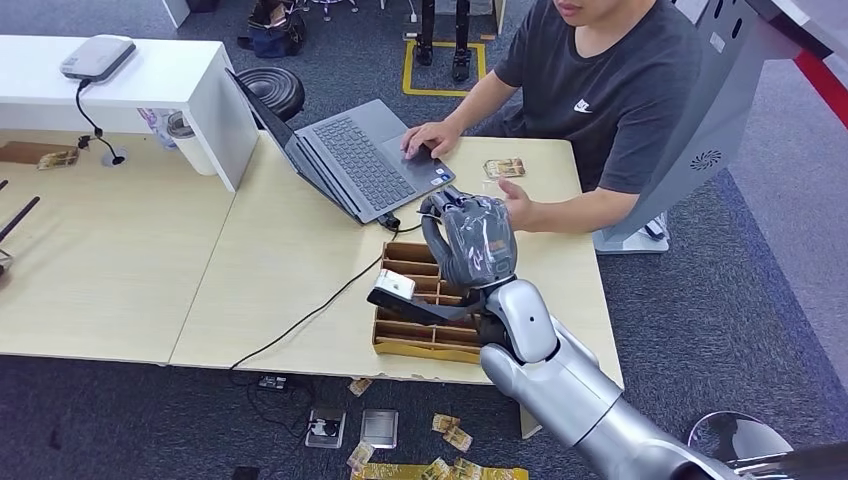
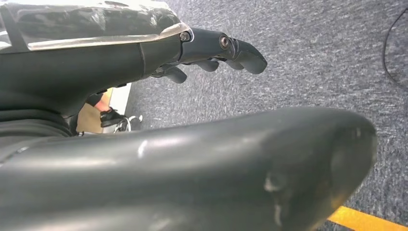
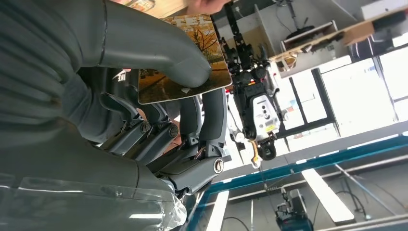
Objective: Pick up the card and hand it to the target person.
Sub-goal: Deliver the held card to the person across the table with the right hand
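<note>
A card point(image 3: 185, 57) with a printed picture is pinched between the thick thumb and the darker fingers point(image 3: 214, 120) of the right hand point(image 1: 472, 240), so that most of its face stands free of the grip, presumably so that it can be taken by its free edge. In the head view that hand is raised above the table point(image 1: 280, 250), between the cardboard divider tray point(image 1: 425, 315) and the seated person's hand point(image 1: 515, 205), which is opened just beside it as if to receive; whether it touches the card cannot be told. The hand-over is judged close to done but not yet made. The left hand point(image 2: 211, 53) is seen over grey carpet with its fingers loosely curled and nothing in them, evidently left out of the work. One card is held, one more card point(image 1: 503, 167) lies on the table near the person, and several are scattered on the floor. One laptop point(image 1: 360, 155) is counted, the person's other hand resting on it, and one tray.
</note>
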You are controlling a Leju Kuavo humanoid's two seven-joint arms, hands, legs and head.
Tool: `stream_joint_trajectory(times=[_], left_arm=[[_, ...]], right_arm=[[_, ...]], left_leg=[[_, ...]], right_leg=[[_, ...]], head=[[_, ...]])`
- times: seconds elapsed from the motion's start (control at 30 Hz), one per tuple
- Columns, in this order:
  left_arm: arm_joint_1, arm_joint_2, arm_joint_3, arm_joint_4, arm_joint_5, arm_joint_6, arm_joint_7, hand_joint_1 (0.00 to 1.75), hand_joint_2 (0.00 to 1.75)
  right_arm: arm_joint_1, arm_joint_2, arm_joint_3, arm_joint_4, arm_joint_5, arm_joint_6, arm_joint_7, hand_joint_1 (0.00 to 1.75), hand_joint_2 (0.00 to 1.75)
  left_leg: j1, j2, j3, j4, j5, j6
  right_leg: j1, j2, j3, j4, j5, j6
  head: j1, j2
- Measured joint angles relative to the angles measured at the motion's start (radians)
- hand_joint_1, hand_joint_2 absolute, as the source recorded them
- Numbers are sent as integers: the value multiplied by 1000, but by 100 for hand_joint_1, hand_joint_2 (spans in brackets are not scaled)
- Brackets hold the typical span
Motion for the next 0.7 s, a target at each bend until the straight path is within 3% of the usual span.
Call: stream_joint_trajectory(times=[0.47, 0.5, 0.6, 0.63, 0.7], left_arm=[[-1, 0, -6, 0, -7, -6, 2, 0, 0], [-1, 0, -7, 0, -7, -6, 2, 0, 0], [-1, 0, -12, 0, -7, -7, 2, 0, 0], [-1, 0, -13, 0, -7, -7, 2, 0, 0], [-1, 0, -15, 0, -6, -8, 2, 0, 0]], right_arm=[[-114, 63, 5, 325, 7, -14, 26, 171, 175], [-115, 65, 5, 337, 14, -15, 31, 156, 175], [-115, 66, 4, 357, 46, -18, 46, 38, 175], [-115, 66, 3, 362, 59, -18, 48, 10, 175], [-112, 66, -3, 368, 86, -19, 48, 2, 175]], left_leg=[[0, 0, 0, 0, 0, 0], [0, 0, 0, 0, 0, 0], [0, 0, 0, 0, 0, 0], [0, 0, 0, 0, 0, 0], [0, 0, 0, 0, 0, 0]], right_leg=[[0, 0, 0, 0, 0, 0], [0, 0, 0, 0, 0, 0], [0, 0, 0, 0, 0, 0], [0, 0, 0, 0, 0, 0], [0, 0, 0, 0, 0, 0]], head=[[-1, 0], [-1, 0], [0, 0], [0, 0], [0, 0]])
